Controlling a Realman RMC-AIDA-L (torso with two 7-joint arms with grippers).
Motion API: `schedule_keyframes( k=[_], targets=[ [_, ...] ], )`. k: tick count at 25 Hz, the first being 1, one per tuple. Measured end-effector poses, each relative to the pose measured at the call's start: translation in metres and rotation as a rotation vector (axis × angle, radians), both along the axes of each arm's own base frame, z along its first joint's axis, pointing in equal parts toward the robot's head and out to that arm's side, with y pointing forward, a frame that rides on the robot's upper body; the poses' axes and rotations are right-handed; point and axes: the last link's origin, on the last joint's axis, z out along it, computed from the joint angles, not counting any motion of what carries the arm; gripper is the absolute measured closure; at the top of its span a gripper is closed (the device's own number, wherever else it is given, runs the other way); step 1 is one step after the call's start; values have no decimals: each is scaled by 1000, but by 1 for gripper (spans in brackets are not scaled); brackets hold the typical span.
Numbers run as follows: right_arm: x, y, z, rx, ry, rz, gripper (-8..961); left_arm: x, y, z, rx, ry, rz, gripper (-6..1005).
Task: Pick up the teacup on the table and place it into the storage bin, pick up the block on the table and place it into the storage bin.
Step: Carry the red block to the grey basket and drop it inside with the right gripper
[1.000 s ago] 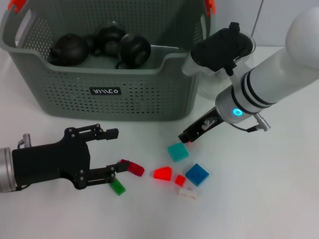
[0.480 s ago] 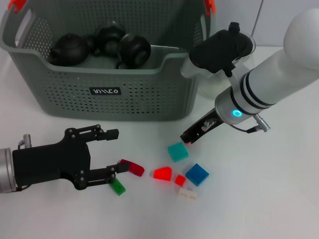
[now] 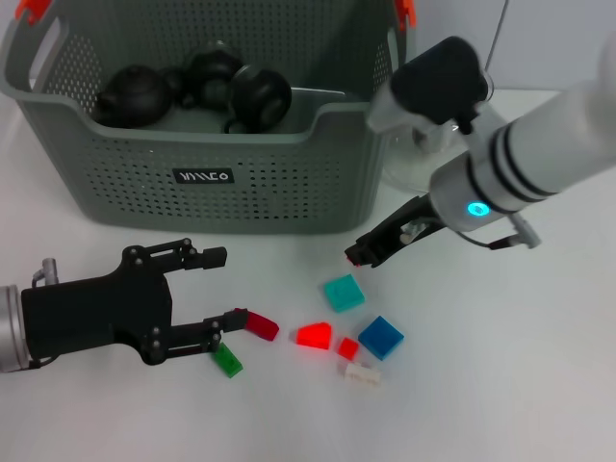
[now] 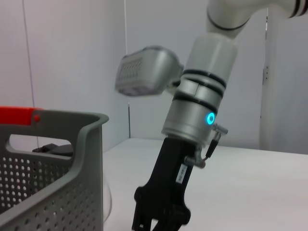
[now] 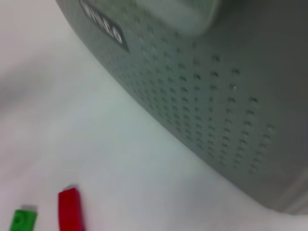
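The grey-green storage bin (image 3: 241, 183) stands at the back left, and three dark round tea vessels (image 3: 236, 91) lie inside it. No teacup shows on the table. Loose blocks lie in front of the bin: teal (image 3: 343, 292), blue (image 3: 381, 337), bright red (image 3: 314, 335), small red (image 3: 347, 347), white (image 3: 363, 375), dark red (image 3: 260, 325) and green (image 3: 227, 360). My left gripper (image 3: 219, 287) hangs well above the table at the front left, open, its lower finger seeming, from the head view, beside the dark red block. My right gripper (image 3: 361, 252) hangs just above and behind the teal block, close to the bin's front wall.
A glass teapot (image 3: 414, 164) stands right of the bin, behind my right arm. The right wrist view shows the bin wall (image 5: 216, 96), the dark red block (image 5: 71, 209) and the green block (image 5: 23, 221). The left wrist view shows the bin corner (image 4: 72, 159) and the right gripper (image 4: 161, 219).
My right gripper has risen and drawn back from the teal block toward the bin, and the arm has swung right. The left gripper has barely shifted.
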Motion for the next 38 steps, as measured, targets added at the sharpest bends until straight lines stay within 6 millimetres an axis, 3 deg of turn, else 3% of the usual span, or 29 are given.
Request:
schedule_keyframes(
  k=[4,5,6,8,14,17,19,22,28,38],
  targets=[
    [-5,-7,26,15,64,10,777,1,1,1,7,-7,0,298],
    [-10,-11,45,20,102,18,778,1,1,1,9,-8,0,298],
    [-10,-11,45,20,102,18,778,1,1,1,10,-9,1,298],
    [-20,-17,66,18,159,33,779,2,2,1,12,-12,3,298],
    [-74,-32,136,-40,496,116,781,3,3,2,26,-30,7,298],
    [-99,-25,171,-47,645,178,781,3,2,2,27,-33,7,298],
    [-110,-11,182,-25,659,199,781,3,3,2,29,-34,5,298],
    [-123,18,180,22,576,199,780,4,4,2,34,-38,4,298],
    [-133,65,145,84,305,183,780,5,6,3,35,-38,0,298],
    [-134,77,85,83,153,242,783,4,5,4,35,-36,3,299]
  ],
)
